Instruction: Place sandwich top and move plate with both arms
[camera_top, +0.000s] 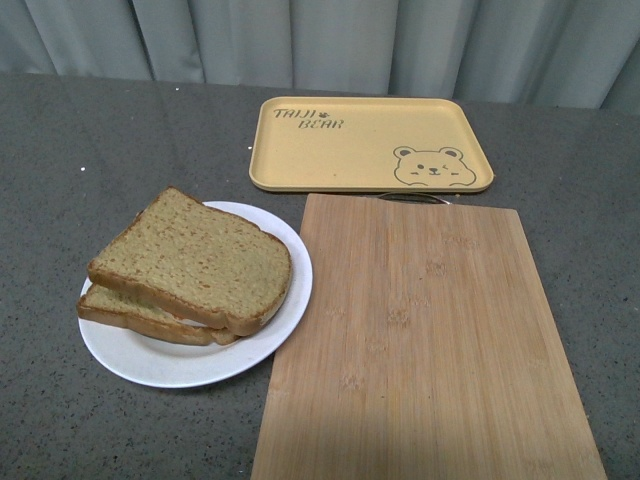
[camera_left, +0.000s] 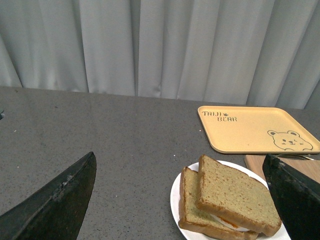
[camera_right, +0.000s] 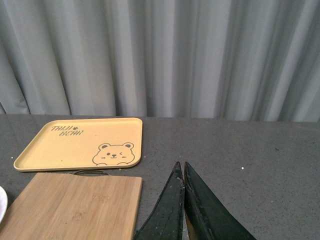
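The sandwich top (camera_top: 195, 260), a plain brown slice, lies skewed on a lower slice (camera_top: 135, 312) on the white plate (camera_top: 180, 370) at the table's left. In the left wrist view the sandwich top (camera_left: 235, 192) covers a bit of egg white and orange (camera_left: 227, 222) on the plate (camera_left: 176, 195). My left gripper (camera_left: 179, 157) is open and empty, above and short of the plate, its fingers (camera_left: 55, 200) wide apart. My right gripper (camera_right: 180, 166) is shut on nothing, over bare table right of the board. Neither arm shows in the front view.
A bamboo cutting board (camera_top: 430, 340) lies right of the plate, touching its rim. A yellow bear tray (camera_top: 370, 145) sits behind the board. Both show in the right wrist view: the board (camera_right: 75, 205) and the tray (camera_right: 80, 142). Grey curtains hang behind the grey table (camera_top: 80, 150).
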